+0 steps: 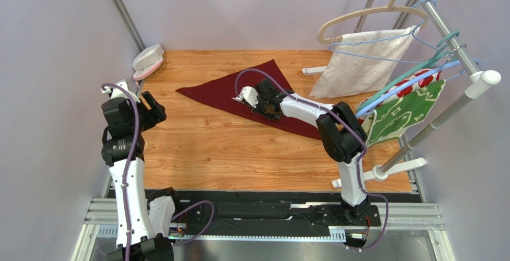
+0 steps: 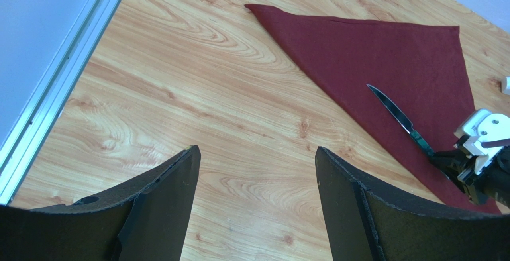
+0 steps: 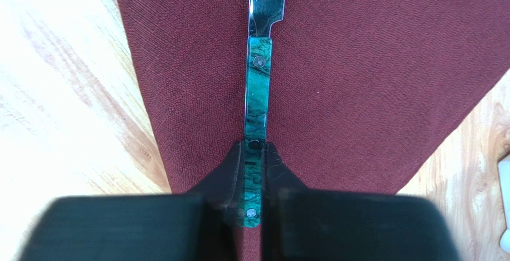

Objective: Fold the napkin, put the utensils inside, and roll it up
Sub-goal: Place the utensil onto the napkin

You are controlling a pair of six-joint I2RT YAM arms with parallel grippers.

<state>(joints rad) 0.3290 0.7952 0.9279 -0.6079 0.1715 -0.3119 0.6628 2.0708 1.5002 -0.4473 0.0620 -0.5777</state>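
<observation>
From above, the maroon napkin (image 1: 215, 92) lies as a triangle at the back of the wood-grain table (image 1: 239, 153), with the right arm (image 1: 305, 108) stretched over it. In the left wrist view, the left gripper (image 2: 257, 153) has its dark matte jaws wide apart over bare wood. In the right wrist view, the right gripper (image 3: 254, 156) pinches the marbled teal handle of the knife (image 3: 258, 87), whose shiny blade is over the coarse weave.
</observation>
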